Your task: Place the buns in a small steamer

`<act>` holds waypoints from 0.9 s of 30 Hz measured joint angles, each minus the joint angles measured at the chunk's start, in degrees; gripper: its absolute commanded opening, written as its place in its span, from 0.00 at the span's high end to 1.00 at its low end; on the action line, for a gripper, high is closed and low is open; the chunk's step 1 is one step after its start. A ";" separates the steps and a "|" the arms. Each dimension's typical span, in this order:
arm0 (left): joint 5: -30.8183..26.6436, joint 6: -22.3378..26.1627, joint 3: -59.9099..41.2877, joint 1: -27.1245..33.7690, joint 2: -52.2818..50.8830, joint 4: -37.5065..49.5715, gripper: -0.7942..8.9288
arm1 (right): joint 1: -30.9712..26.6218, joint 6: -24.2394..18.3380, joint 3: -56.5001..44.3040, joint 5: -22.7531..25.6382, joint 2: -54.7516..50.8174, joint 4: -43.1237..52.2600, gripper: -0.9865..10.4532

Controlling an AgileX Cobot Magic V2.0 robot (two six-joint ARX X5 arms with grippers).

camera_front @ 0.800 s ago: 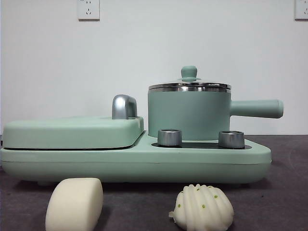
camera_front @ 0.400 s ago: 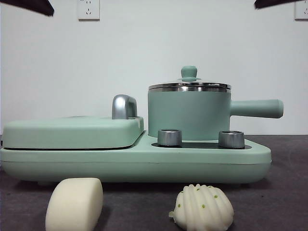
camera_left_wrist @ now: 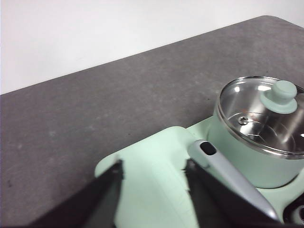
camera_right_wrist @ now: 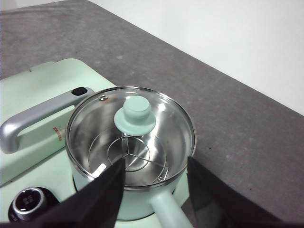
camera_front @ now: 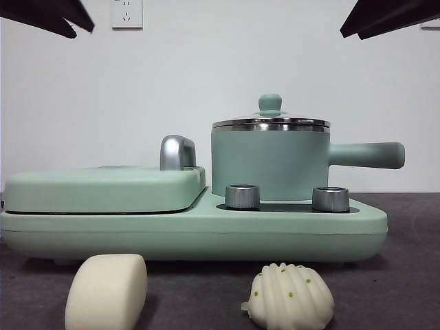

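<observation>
The smooth bun (camera_front: 106, 291) and the pleated, green-specked bun (camera_front: 289, 297) lie on the table in front of the cooker. The small steamer (camera_front: 270, 162) stands on the cooker's right side with its glass lid (camera_right_wrist: 130, 134) on and its handle (camera_front: 366, 155) pointing right. It also shows in the left wrist view (camera_left_wrist: 259, 133). My left gripper (camera_left_wrist: 152, 183) is open, high above the griddle. My right gripper (camera_right_wrist: 156, 176) is open, high above the steamer. Both show as black tips at the front view's top corners.
The flat mint-green griddle (camera_front: 103, 189) with a steel handle (camera_front: 177, 152) fills the cooker's left half. Two steel dials (camera_front: 242, 196) sit in front of the steamer. A white wall stands behind the dark grey table (camera_left_wrist: 85, 123).
Both arms have come lower into the front view: nothing a second ago, small tips half a second ago, larger dark tips at both top corners now. The buns and the steamer have not moved.
</observation>
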 measured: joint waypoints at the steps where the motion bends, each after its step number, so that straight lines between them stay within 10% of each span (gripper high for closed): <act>1: 0.00 0.15 -0.02 -0.42 0.00 0.00 0.63 | 0.00 -0.07 0.00 0.00 0.00 -0.02 0.72; 27: 0.13 0.13 0.26 -17.73 15.28 23.45 0.63 | 0.00 1.97 0.00 1.51 0.00 0.04 0.72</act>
